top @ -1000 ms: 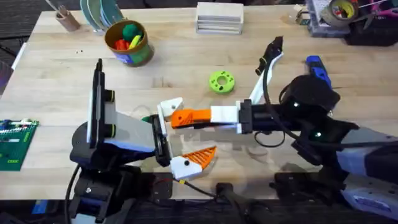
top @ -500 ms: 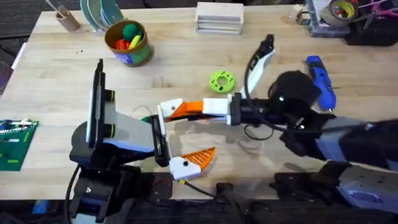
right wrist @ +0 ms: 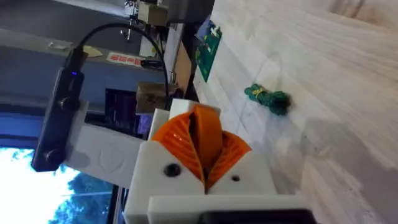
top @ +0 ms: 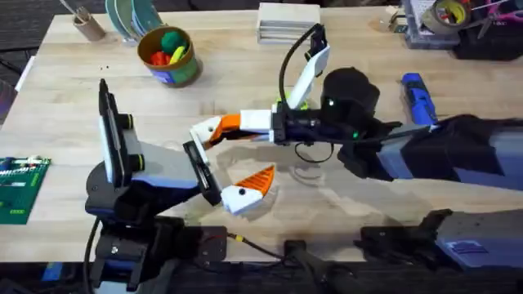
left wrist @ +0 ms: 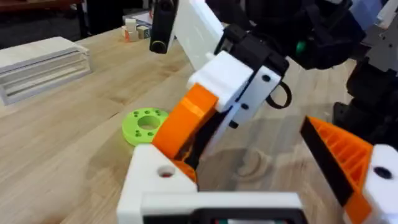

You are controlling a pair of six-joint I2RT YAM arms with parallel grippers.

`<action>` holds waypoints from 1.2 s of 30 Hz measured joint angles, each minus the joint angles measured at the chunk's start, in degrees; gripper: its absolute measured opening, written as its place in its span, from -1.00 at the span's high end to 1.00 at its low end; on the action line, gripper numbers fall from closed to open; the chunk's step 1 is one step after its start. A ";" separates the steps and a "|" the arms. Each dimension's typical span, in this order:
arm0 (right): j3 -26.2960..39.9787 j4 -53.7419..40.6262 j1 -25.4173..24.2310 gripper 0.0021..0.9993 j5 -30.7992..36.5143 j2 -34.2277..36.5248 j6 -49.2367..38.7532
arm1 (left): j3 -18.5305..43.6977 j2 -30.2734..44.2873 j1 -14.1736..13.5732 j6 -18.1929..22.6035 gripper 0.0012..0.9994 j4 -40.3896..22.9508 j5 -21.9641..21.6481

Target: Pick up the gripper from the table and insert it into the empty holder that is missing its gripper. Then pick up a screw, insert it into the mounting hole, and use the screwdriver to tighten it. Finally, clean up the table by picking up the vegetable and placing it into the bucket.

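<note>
The right gripper (top: 214, 128) reaches left across the middle, its two orange pads pinched on the one loose gripper (right wrist: 205, 138), beside the holder (left wrist: 155, 177) of the left gripper (top: 225, 175). That claw gapes wide, holding nothing, with one orange pad. One vegetable (right wrist: 268, 98) lies on the table (top: 245, 73). One bucket (top: 168, 55) stands far left; one screwdriver (top: 419, 100) lies right
</note>
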 joint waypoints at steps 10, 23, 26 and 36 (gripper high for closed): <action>0.19 -0.09 -0.24 0.99 -1.41 0.14 -1.90 | 0.00 0.04 0.00 0.34 -0.99 0.03 0.19; 0.62 -0.48 -1.57 0.99 -6.37 0.58 -3.90 | 0.04 0.04 -0.02 1.00 -0.99 -0.02 0.95; 0.77 -0.59 -2.44 0.97 -8.98 0.78 -4.10 | 0.07 0.03 -0.17 1.26 -0.99 -0.13 1.47; 0.95 -1.05 -4.38 0.45 -16.15 1.28 -4.29 | 0.22 0.02 -0.72 2.49 -0.99 -0.99 3.90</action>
